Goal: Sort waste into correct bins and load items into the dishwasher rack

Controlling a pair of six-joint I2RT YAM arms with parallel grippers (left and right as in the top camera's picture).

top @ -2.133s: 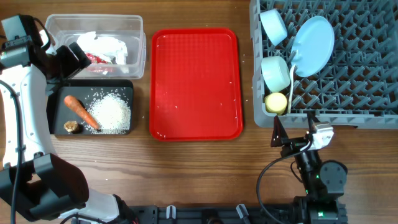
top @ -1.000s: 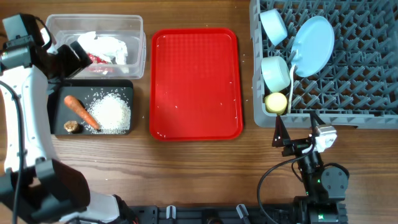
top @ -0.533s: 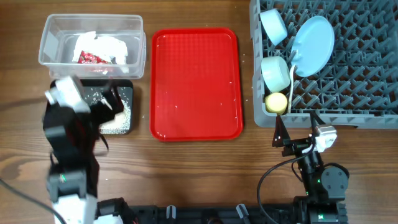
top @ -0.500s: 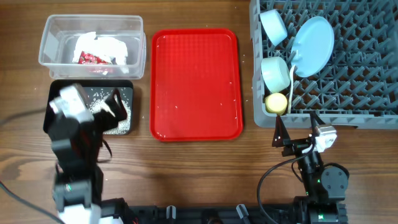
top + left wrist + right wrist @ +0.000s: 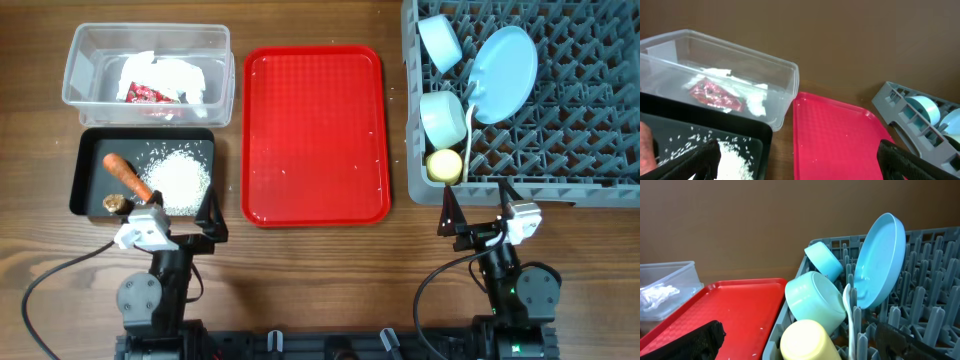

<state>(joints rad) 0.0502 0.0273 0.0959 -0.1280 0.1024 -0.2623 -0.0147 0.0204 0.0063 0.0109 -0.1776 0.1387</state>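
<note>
The clear tub (image 5: pixel 90 50) at the back left holds white napkins (image 5: pixel 170 75) and the red wrapper (image 5: pixel 145 93); it also shows in the left wrist view (image 5: pixel 775 85). The black tray (image 5: pixel 85 180) holds the carrot (image 5: pixel 125 175), the rice (image 5: pixel 178 178) and the brown lump (image 5: pixel 113 203). The grey rack (image 5: pixel 560 100) holds the plate (image 5: pixel 503 70), two bowls (image 5: pixel 440 42) (image 5: pixel 442 115), the yellow cup (image 5: pixel 444 165) and the white spoon (image 5: pixel 470 118). My left gripper (image 5: pixel 185 228) is open and empty at the front left. My right gripper (image 5: pixel 472 222) is open and empty in front of the rack.
The flat red serving tray (image 5: pixel 314 130) lies in the middle with a few rice grains on it. Bare wood runs along the front edge between the two arm bases.
My left arm has pulled back from over the black tray to the front left, uncovering the tray's contents. The right arm has not moved.
</note>
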